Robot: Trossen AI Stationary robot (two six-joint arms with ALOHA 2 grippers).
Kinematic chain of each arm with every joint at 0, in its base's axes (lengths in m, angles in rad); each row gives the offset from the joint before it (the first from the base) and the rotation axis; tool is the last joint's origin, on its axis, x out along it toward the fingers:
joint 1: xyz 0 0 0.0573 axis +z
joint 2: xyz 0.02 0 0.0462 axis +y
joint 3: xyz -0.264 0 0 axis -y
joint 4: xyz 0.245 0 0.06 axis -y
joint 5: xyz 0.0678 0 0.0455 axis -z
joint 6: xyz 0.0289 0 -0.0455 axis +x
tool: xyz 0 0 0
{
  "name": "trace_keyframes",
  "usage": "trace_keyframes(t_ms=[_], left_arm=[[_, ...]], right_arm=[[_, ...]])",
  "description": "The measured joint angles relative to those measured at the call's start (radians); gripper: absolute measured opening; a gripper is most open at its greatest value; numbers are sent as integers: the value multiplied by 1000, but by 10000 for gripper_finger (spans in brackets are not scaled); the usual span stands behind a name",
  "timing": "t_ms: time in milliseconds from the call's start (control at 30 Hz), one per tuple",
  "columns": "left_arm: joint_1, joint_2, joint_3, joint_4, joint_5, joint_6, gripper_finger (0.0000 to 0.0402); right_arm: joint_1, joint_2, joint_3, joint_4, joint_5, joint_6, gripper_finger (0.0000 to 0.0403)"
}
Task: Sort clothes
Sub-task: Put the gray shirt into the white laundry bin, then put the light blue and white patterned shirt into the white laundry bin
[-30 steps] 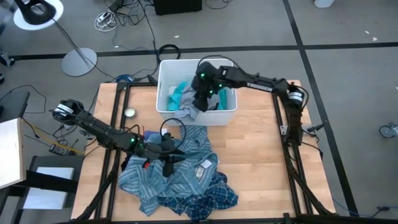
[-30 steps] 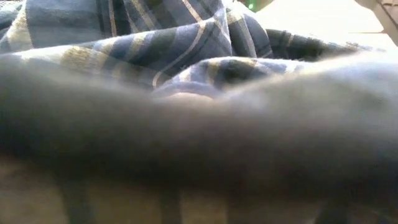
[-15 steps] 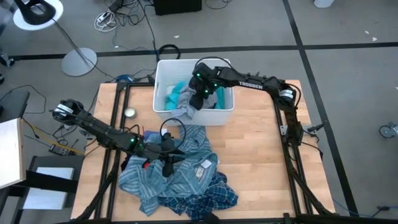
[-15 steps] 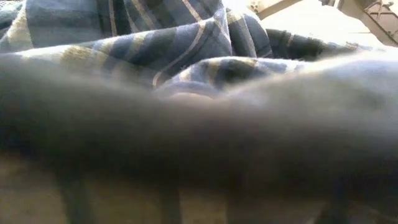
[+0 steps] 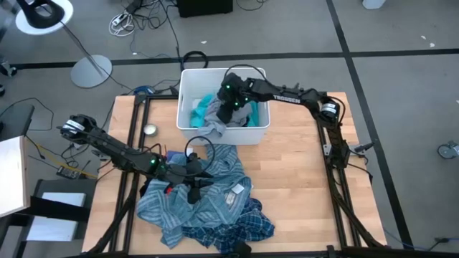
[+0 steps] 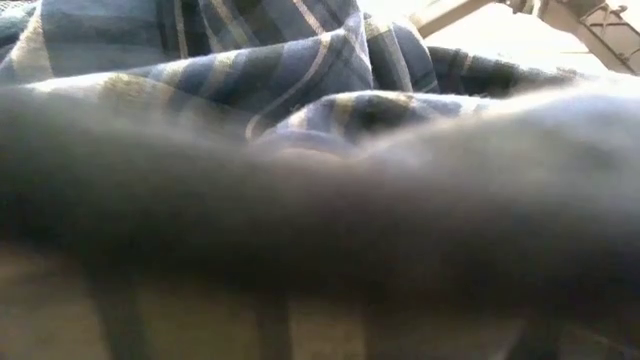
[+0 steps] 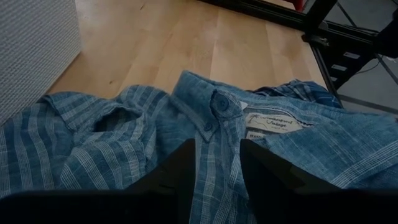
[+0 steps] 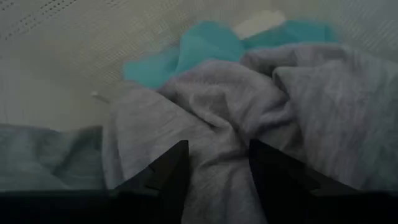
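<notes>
The grey garment (image 8: 249,118) lies in the white bin (image 5: 188,100), right under the right gripper (image 8: 214,158), whose fingers have just closed on it. Turquoise cloth (image 8: 199,50) shows just beyond. The left gripper (image 7: 217,168), open, hovers over the striped shirt (image 7: 124,137); the low view is blocked by blurred fabric.

A blue-and-white plaid shirt (image 5: 208,204) lies crumpled in a heap on the near part of the table, collar up, with a white neck label (image 7: 272,122) and a buttoned collar tab showing. A darker plaid fold (image 5: 247,223) pokes out at the heap's near right edge. In the bin, a plain grey garment (image 8: 249,106) sits bunched in soft folds, one end draped over the front wall (image 5: 215,129). A bright turquoise piece (image 8: 199,50) lies behind it, partly covered.
</notes>
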Motion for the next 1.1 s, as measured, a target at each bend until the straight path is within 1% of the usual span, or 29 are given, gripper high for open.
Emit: trace_keyframes(t_ms=[100, 233, 433, 567, 667, 733, 867, 967, 1033, 1100], left_arm=[[0, 0, 0, 0, 0, 1, 131], [0, 0, 0, 0, 0, 2, 131], [0, 0, 0, 0, 0, 3, 131], [0, 0, 0, -1, 0, 3, 131], [0, 0, 0, 0, 0, 3, 131], [0, 0, 0, -1, 0, 3, 131], [0, 0, 0, -1, 0, 4, 131], [0, 0, 0, -1, 0, 3, 131], [0, 0, 0, -1, 0, 4, 131], [0, 0, 0, -1, 0, 3, 131]], right_arm=[[13, 2, -16, -48, 62, -63, 169], [30, 13, -40, -116, 217, -141, 168], [47, 11, -50, -210, 496, -269, 168], [67, 11, -50, -288, 728, -383, 168], [78, 11, -50, -316, 865, -413, 167], [84, 5, -50, -318, 933, -415, 167], [96, -24, -37, -308, 1017, -417, 167], [99, -55, -14, -299, 1019, -415, 167], [101, -86, 1, -280, 984, -402, 167], [101, -132, 5, -250, 904, -376, 167]])
